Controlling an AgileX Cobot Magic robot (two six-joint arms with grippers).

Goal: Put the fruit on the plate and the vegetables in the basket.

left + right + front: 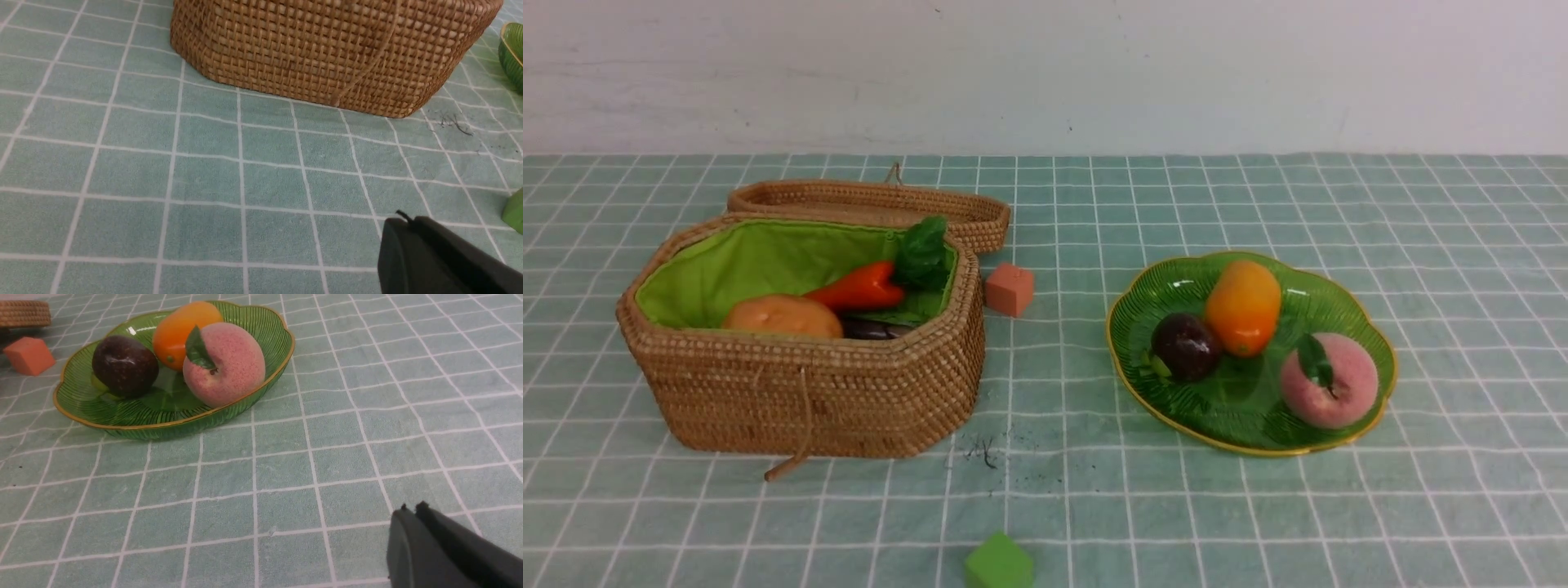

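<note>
The green glass plate [1347, 314] sits right of centre and holds all three fruit: the mango [1243, 306], the dark mangosteen [1186, 346] and the pink peach [1330, 380]. The wicker basket [800, 392], lid open behind it, holds the potato [783, 316], the carrot [866, 286] with its green top and a sliver of the eggplant [874, 329]. Neither arm shows in the front view. My left gripper [404, 220] is shut and empty above the cloth in front of the basket [327, 49]. My right gripper [410, 509] is shut and empty, near the plate [253, 396].
A salmon cube [1009, 288] lies between basket and plate, also in the right wrist view as the cube [28, 355]. A green cube [999, 562] rests at the front edge of the cloth. Dark smudges [984, 451] mark the cloth by the basket.
</note>
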